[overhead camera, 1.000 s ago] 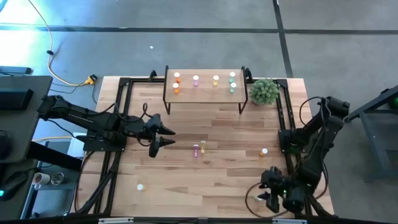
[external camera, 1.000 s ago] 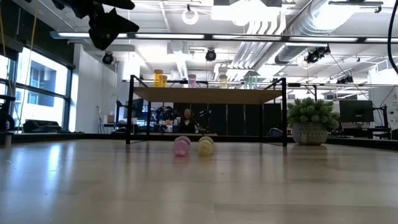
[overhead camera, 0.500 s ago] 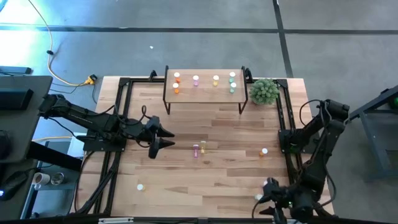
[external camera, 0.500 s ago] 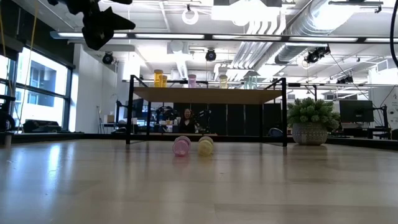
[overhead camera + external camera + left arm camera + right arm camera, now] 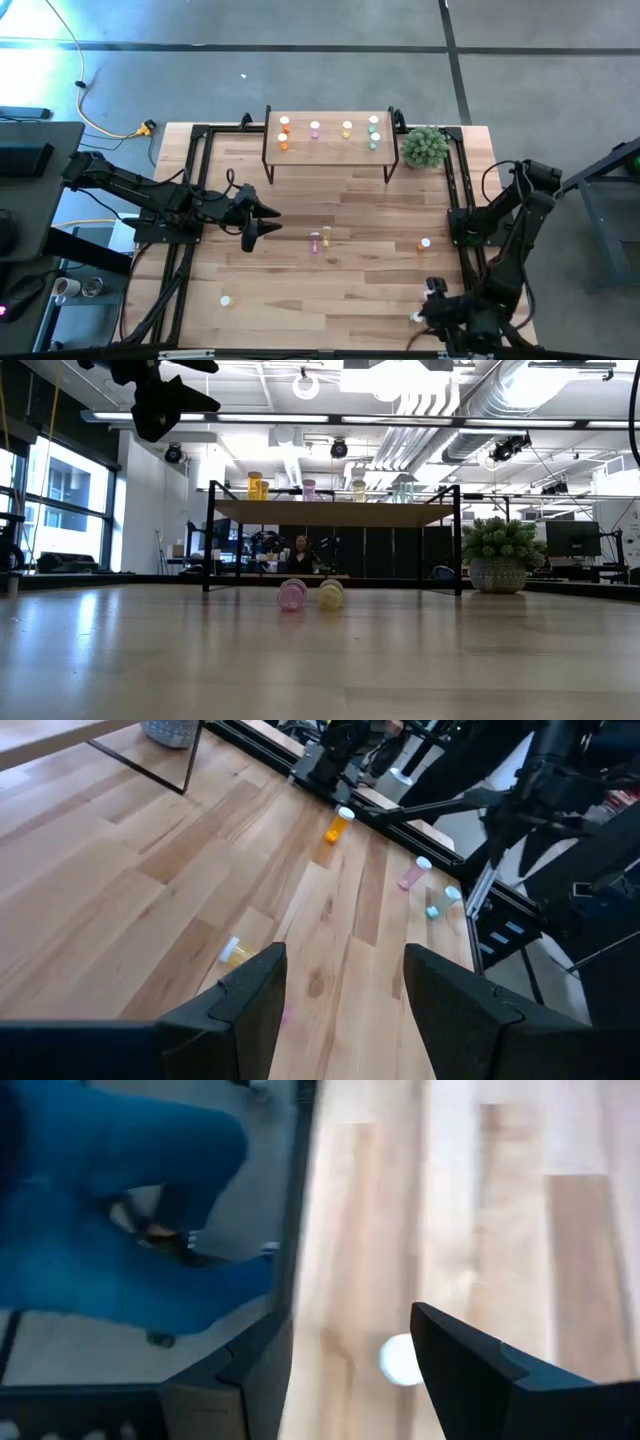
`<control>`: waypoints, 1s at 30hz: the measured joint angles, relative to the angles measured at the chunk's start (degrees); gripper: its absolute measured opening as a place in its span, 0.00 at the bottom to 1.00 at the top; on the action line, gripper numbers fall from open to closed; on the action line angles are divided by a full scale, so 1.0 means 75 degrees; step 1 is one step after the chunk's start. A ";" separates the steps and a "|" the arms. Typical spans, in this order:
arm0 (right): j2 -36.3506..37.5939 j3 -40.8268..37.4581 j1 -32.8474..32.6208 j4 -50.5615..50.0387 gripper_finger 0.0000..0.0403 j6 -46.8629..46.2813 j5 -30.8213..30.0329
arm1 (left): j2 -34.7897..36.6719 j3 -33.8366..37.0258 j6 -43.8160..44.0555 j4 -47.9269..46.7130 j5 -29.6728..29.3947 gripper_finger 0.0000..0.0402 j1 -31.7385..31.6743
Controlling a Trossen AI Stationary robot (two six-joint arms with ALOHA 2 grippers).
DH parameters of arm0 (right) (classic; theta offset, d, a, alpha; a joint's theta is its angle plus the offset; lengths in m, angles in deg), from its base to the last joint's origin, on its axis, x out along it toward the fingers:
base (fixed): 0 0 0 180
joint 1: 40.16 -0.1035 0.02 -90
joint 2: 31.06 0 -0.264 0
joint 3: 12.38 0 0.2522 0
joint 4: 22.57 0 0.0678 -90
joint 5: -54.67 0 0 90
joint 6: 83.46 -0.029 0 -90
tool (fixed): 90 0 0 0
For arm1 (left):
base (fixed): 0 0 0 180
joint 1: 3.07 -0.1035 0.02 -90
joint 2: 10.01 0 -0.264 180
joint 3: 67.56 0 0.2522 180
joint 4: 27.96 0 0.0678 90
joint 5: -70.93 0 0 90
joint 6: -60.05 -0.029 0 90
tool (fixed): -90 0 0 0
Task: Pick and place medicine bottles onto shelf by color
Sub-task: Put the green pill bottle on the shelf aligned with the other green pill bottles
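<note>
The desk (image 5: 350,290) is carrying the shelf (image 5: 330,158) at its far edge, well ahead of the left claw (image 5: 272,221) and off to one side of it. The shelf is already holding sorted bottles: an orange pair (image 5: 284,134), then a pink one (image 5: 315,128), a yellow one (image 5: 347,128) and a green pair (image 5: 374,131).

The right arm (image 5: 505,245) is the part that has been moving. Over the last second it has been folding down and drawing its right claw (image 5: 345,1320) closer to the desk's near right corner. That claw is released, fingers apart, and a white cap (image 5: 400,1360) is showing on the wood just beyond the gap between them. It looks to be lining up on a bottle there, with no grasp made yet.

The left claw has barely shifted. It is hovering above the desk, also released and carrying nothing.

Just ahead of the left claw, a pink bottle (image 5: 315,241) and a yellow bottle (image 5: 326,235) are lying on their sides, almost touching. An orange bottle (image 5: 424,244) is standing farther beyond them, nearer the right arm. One more white-capped bottle (image 5: 226,300) is sitting well behind the left claw, near the front edge.
</note>
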 joint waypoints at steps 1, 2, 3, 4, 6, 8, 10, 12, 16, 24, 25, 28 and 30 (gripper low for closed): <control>0.0000 0.0000 0.0057 -0.0090 0.48 -0.0020 0.0002 | 0.0000 0.0000 0.0000 0.0000 -0.0003 0.48 0.0000; 0.0000 0.0000 0.0099 -0.0114 0.48 -0.0011 0.0012 | 0.0000 0.0000 0.0003 0.0000 -0.0031 0.48 0.0000; 0.0001 0.0000 0.0120 -0.0107 0.48 0.0013 0.0052 | 0.0000 0.0000 0.0010 0.0000 -0.0094 0.48 0.0000; 0.0003 0.0000 0.0134 -0.0109 0.48 0.0027 0.0122 | 0.0000 0.0000 0.0026 0.0000 -0.0194 0.48 0.0000; -0.0004 0.0000 0.0123 -0.0200 0.48 0.0035 0.0146 | 0.0000 0.0000 0.0086 0.0000 -0.0348 0.48 0.0000; -0.0101 0.0000 0.0114 -0.0235 0.48 0.0043 0.0143 | 0.0000 0.0000 0.0185 0.0001 -0.0397 0.48 -0.0003; -0.0334 -0.0002 0.0121 -0.0343 0.48 0.0054 0.0144 | 0.0000 0.0000 0.0225 0.0000 -0.0391 0.48 -0.0003; -0.0559 -0.0006 0.0123 -0.0353 0.48 0.0304 0.0143 | 0.0000 0.0000 0.0227 0.0000 -0.0388 0.48 -0.0003; -0.0905 -0.0003 0.0118 -0.0371 0.48 0.0566 0.0196 | 0.0000 0.0000 0.0224 0.0003 -0.0388 0.48 -0.0003; -0.1173 -0.0003 0.0121 -0.0399 0.48 0.0564 0.0305 | 0.0000 0.0000 0.0208 0.0003 -0.0394 0.48 -0.0003; -0.1185 -0.0003 0.0120 -0.0437 0.48 0.0577 0.0287 | 0.0000 0.0000 0.0207 0.0003 -0.0394 0.48 -0.0003; -0.1205 -0.0003 0.0121 -0.0536 0.48 0.0515 0.0256 | 0.0000 0.0000 0.0210 0.0003 -0.0388 0.48 -0.0003; -0.1233 -0.0003 0.0121 -0.0540 0.48 0.0507 0.0256 | 0.0000 0.0000 0.0207 0.0003 -0.0388 0.48 -0.0003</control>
